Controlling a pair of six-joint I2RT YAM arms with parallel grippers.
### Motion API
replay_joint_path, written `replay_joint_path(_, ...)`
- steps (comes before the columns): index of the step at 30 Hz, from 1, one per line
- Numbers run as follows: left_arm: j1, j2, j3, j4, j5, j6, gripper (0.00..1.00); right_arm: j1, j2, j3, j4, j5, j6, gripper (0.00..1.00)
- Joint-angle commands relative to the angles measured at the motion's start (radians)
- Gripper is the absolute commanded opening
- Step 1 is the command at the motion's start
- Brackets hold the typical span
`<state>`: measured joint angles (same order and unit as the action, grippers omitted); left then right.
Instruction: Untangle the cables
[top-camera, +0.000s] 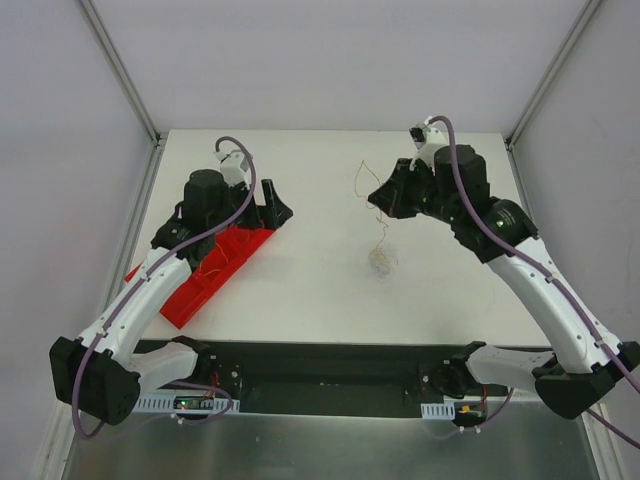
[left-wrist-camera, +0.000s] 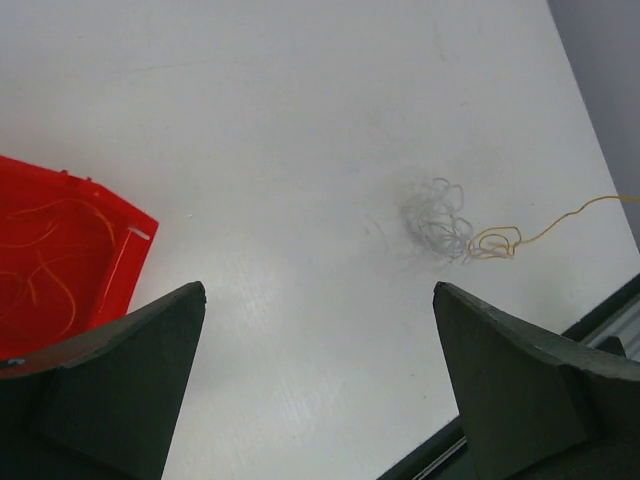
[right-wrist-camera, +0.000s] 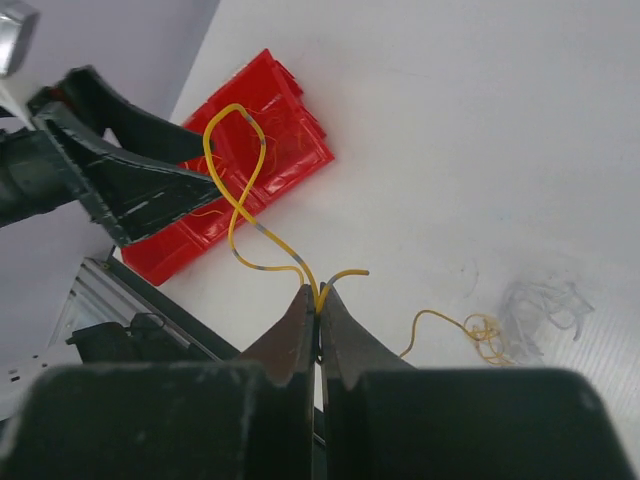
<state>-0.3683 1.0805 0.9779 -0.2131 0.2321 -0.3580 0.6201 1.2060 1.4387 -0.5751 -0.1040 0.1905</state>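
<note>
My right gripper is shut on a yellow wire that loops up out of its tips. In the top view this gripper is raised over the table's middle right, and the yellow wire trails from it down to a small whitish clump on the table. The clump lies with yellow loops beside it. My left gripper is open and empty, above the table next to the red tray; the top view shows it at the tray's far end.
The red tray lies at the left and holds several thin orange wires. The white table ends at a dark front rail. Grey walls close in the back and sides.
</note>
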Motion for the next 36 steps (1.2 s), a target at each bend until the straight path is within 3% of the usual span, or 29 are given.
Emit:
replay_joint_path(1, 0.02, 0.009, -0.05, 0.184, 0.233, -0.006, 0.96, -0.002, -0.043, 0.06, 0.05, -0.095, -0.028, 0.0)
replay_joint_path(4, 0.026, 0.019, -0.051, 0.21, 0.33, -0.016, 0.94, -0.003, -0.069, 0.173, 0.0, -0.083, -0.066, 0.0)
replay_joint_path(7, 0.025, 0.009, -0.12, 0.41, 0.461, -0.059, 0.95, -0.002, -0.124, 0.192, 0.027, -0.074, -0.068, 0.0)
replay_joint_path(10, 0.011, 0.039, -0.203, 0.695, 0.581, -0.197, 0.94, -0.003, -0.122, 0.287, -0.018, -0.06, -0.1, 0.0)
replay_joint_path(13, -0.105, 0.07, -0.28, 0.897, 0.408, -0.26, 0.97, -0.003, -0.125, 0.315, -0.048, -0.048, -0.099, 0.0)
replay_joint_path(18, -0.407, 0.238, -0.277, 1.101, 0.046, -0.122, 0.99, -0.005, -0.135, 0.319, -0.029, -0.068, -0.063, 0.0)
replay_joint_path(20, -0.461, 0.391, -0.237, 1.219, 0.018, -0.156, 0.99, -0.005, -0.148, 0.295, 0.007, -0.069, -0.043, 0.0)
replay_joint_path(23, -0.488, 0.615, -0.095, 1.305, 0.1, -0.241, 0.98, -0.006, -0.135, 0.336, 0.006, -0.071, -0.028, 0.0)
replay_joint_path(25, -0.501, 0.756, -0.019, 1.377, 0.157, -0.332, 0.9, -0.008, -0.129, 0.373, 0.004, -0.066, -0.022, 0.0)
replay_joint_path(27, -0.509, 0.853, 0.025, 1.439, 0.165, -0.415, 0.71, -0.008, -0.117, 0.426, -0.009, -0.043, -0.02, 0.0)
replay_joint_path(28, -0.508, 0.88, 0.042, 1.401, 0.126, -0.459, 0.59, -0.011, -0.108, 0.478, -0.017, -0.034, -0.022, 0.0)
replay_joint_path(31, -0.495, 0.935, 0.131, 1.211, 0.093, -0.461, 0.36, -0.013, -0.062, 0.645, -0.046, -0.007, -0.051, 0.0)
replay_joint_path(36, -0.469, 1.015, 0.252, 1.066, 0.092, -0.505, 0.14, -0.014, 0.007, 0.861, -0.089, 0.039, -0.077, 0.01)
